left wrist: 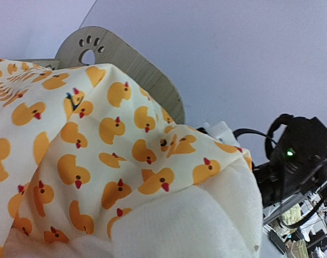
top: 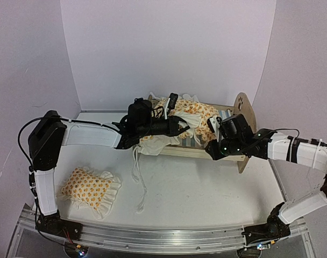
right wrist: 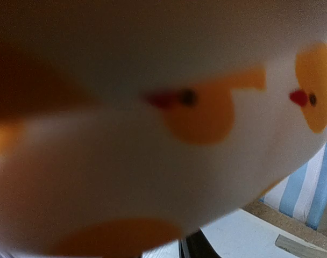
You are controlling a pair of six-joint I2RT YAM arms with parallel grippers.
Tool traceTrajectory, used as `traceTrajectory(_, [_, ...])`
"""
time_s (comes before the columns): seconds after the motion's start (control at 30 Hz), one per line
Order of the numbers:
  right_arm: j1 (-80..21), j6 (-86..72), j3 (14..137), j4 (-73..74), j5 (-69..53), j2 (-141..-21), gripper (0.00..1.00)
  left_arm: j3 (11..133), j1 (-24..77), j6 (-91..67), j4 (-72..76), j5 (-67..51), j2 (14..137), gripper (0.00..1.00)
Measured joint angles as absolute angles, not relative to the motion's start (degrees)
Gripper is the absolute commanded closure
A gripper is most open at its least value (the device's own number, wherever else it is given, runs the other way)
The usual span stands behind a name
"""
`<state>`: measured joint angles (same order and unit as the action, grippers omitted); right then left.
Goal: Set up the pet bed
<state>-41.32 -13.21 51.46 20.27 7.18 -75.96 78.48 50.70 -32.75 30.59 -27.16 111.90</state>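
a: where's the pet bed (top: 242, 107)?
b: far side of the desk (top: 206, 188), about 1 o'clock, headboard at its 3 o'clock end, duck-print blanket (top: 198, 112) heaped over the striped mattress (right wrist: 306, 185)
a: left fingers (top: 178, 128)?
b: pressed together, buried in the blanket's folds from 9 o'clock
a: right fingers (top: 212, 123)?
b: at the blanket's 4 o'clock edge; spread or pinching, can't tell. pillow (top: 88, 185) lies at 8 o'clock

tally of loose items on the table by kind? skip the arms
pet bed: 1
blanket: 1 (duck print, bunched on the bed)
pillow: 1 (same print, on the table left of the bed)
total: 3
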Motion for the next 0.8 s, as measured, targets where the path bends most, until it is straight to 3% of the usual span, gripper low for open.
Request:
traceTrajectory(0.27, [-37.3, -9.9, 49.2, 6.3, 1.9, -76.1, 0.69, 81.4, 50.1, -36.9, 31.7, -36.1, 113.5, 1.00])
traceTrajectory(0.57, [-34.9, -8.2, 45.6, -6.0, -3.0, -76.2, 0.69, 83.3, 50.0, -40.9, 33.7, -41.6, 116.1, 1.00])
traceTrajectory(0.7, [-34.3, -7.4, 48.6, -6.4, 1.9, -76.3, 0.47, 83.4, 49.6, -42.4, 34.7, -42.6, 116.6, 1.00])
traceTrajectory(0.8, [-34.1, -5.4, 52.7, -6.5, 6.6, -76.4, 0.44, 83.7, 49.5, -43.9, 35.7, -43.5, 117.2, 1.00])
